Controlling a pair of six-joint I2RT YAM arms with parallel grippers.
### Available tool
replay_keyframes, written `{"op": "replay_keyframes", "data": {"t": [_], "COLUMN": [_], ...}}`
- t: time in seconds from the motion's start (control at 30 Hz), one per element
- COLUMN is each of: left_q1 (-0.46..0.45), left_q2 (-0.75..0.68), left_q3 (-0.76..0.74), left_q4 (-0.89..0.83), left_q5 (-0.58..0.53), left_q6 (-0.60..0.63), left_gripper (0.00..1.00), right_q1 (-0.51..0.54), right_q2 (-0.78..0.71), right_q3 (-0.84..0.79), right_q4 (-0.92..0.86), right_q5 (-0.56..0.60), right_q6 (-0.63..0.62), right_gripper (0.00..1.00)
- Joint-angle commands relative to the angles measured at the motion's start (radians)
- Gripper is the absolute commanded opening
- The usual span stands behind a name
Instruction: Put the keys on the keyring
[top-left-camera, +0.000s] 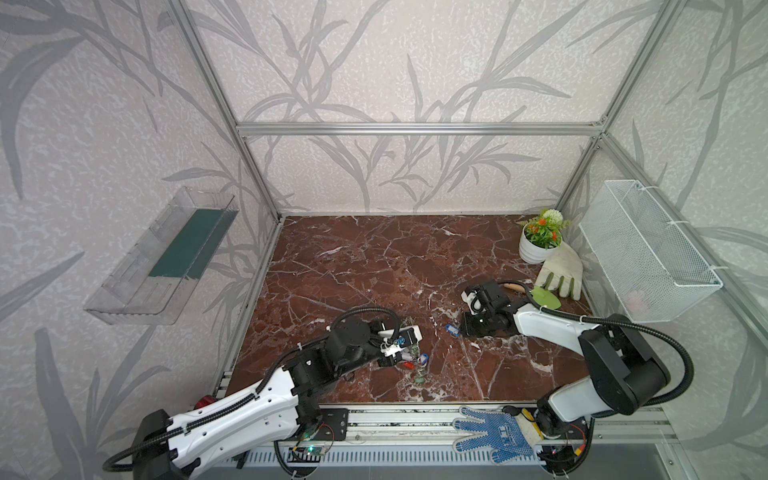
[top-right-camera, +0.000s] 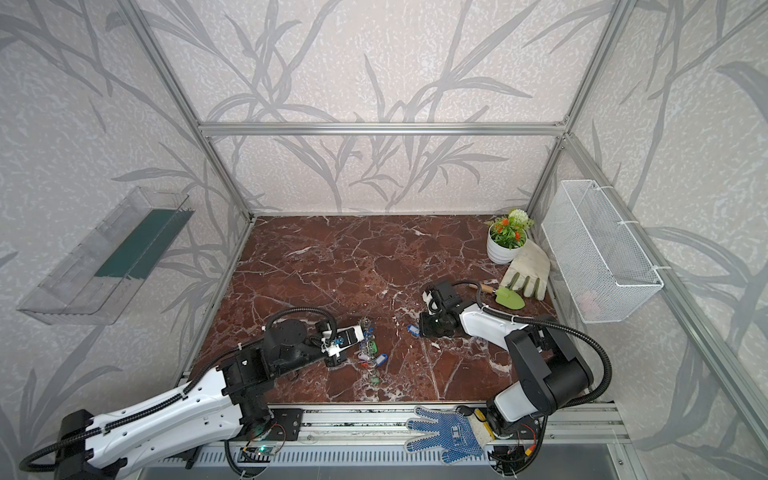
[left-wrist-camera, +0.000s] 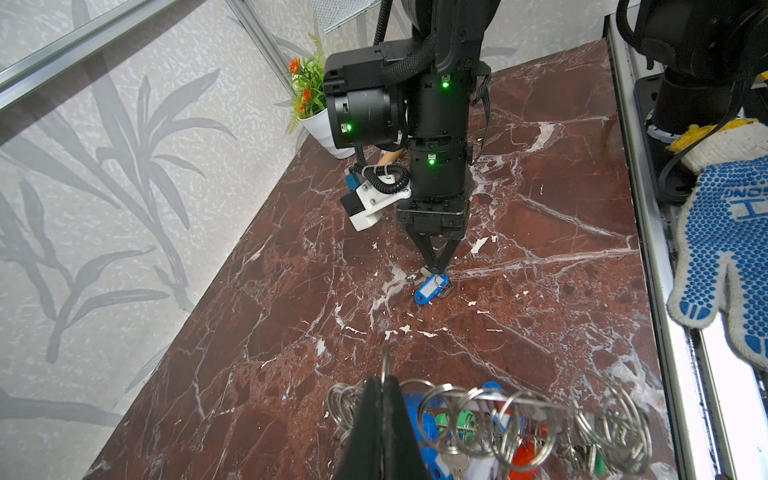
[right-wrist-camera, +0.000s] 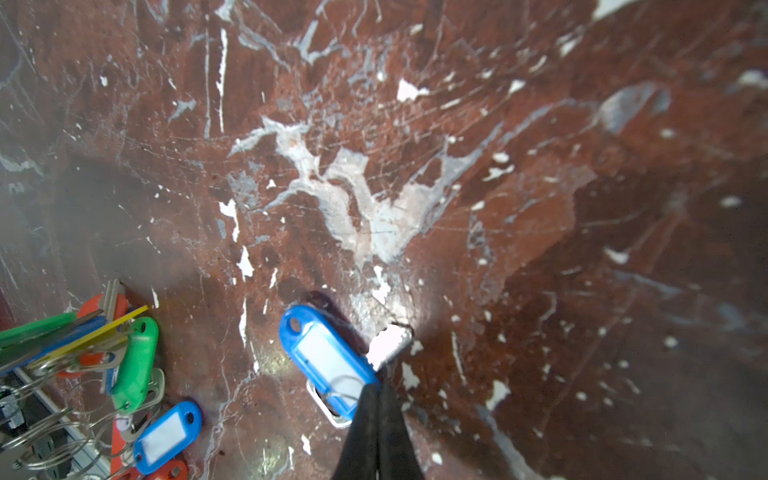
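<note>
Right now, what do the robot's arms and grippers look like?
The left arm and the right arm have smooth white shells between round black joint housings. A black ribbed cable hose loops along each. The right arm carries small green lights and a white camera bracket. The left gripper and right gripper have thin black fingers tapering to points.

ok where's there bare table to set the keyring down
Bare: the far half of the table, from the back wall to both grippers, across to the plant pot. Crowded: around the left gripper, keyring and tagged keys, the right gripper at the blue-tagged key, and the pot, white glove, trowel corner.
</note>
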Motion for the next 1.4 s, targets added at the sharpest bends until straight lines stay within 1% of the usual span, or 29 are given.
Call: {"op": "replay_keyframes", "data": {"t": [0.0, 0.4, 0.53, 0.57, 0.6, 0.67, 0.73, 0.8, 0.97, 1.07, 1.17, 1.37], "left_q1": [-0.005, -0.005, -0.005, -0.005, -0.005, -0.005, -0.005, -0.005, -0.005, -0.005, -0.005, -0.005], "left_q2": [-0.007, -0.007, -0.006, -0.006, -0.005, -0.003, -0.002, 0.0, -0.001, -0.003, -0.003, -0.004], "left_q3": [0.019, 0.02, 0.02, 0.02, 0.02, 0.02, 0.02, 0.02, 0.02, 0.02, 0.02, 0.02], "left_q4": [0.044, 0.043, 0.043, 0.043, 0.043, 0.042, 0.043, 0.043, 0.043, 0.043, 0.042, 0.042], "left_q5": [0.008, 0.011, 0.012, 0.013, 0.013, 0.014, 0.016, 0.014, 0.015, 0.011, 0.011, 0.013], "left_q6": [-0.002, -0.001, -0.001, -0.002, -0.003, -0.003, -0.003, -0.004, -0.004, -0.003, -0.003, -0.003], "left_gripper": [0.0, 0.0, 0.0, 0.0, 0.0, 0.0, 0.0, 0.0, 0.0, 0.0, 0.0, 0.0], "right_q1": [-0.002, -0.001, -0.001, 0.0, -0.002, -0.001, -0.001, 0.0, 0.007, 0.008, 0.013, 0.032], "right_q2": [-0.014, -0.107, -0.116, -0.111, -0.101, -0.084, -0.069, -0.054, -0.011, 0.018, 0.031, 0.041], "right_q3": [0.024, 0.031, 0.039, 0.039, 0.036, 0.024, 0.005, 0.001, 0.017, 0.02, 0.018, 0.021], "right_q4": [-0.033, -0.072, -0.092, -0.091, -0.087, -0.069, -0.043, -0.027, -0.019, -0.015, -0.017, -0.023], "right_q5": [0.005, 0.052, 0.057, 0.048, 0.034, 0.008, -0.011, -0.029, -0.027, -0.019, 0.005, 0.068], "right_q6": [-0.017, -0.041, -0.048, -0.046, -0.045, -0.041, -0.035, -0.032, -0.036, -0.035, -0.039, -0.041], "right_gripper": [0.0, 0.0, 0.0, 0.03, 0.13, 0.2, 0.31, 0.32, 0.31, 0.26, 0.26, 0.17]}}
